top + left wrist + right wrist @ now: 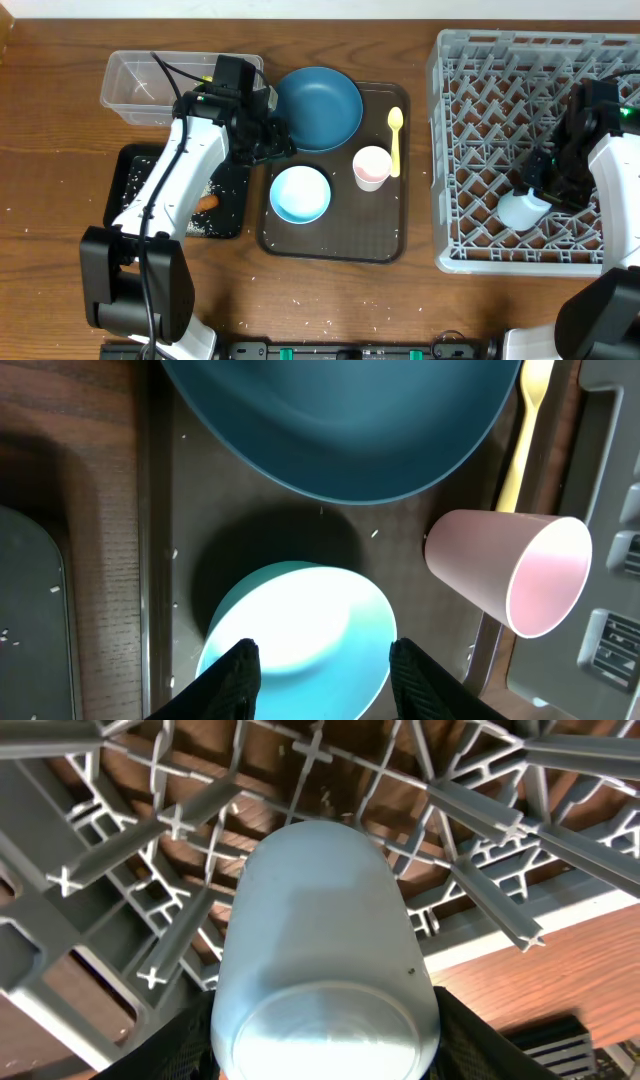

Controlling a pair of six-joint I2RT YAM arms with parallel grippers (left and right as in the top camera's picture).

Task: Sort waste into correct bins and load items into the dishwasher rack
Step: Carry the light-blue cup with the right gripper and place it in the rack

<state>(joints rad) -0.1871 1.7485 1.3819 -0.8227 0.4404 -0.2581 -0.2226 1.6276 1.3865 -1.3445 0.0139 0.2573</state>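
The light blue cup (325, 950) is sitting over the near-left part of the dishwasher rack (500, 262), its long axis pointing straight out toward the pegs. Your right gripper (322, 1048) is clasping it from both sides. Your left gripper (325, 658) is hovering, spread open, above the bowl (300, 615) on the brown tray (370, 225).

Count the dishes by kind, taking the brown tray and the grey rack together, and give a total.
Plate: 1
Bowl: 1
Cups: 2 (pink cup, light-blue cup)
Spoon: 1
Total: 5
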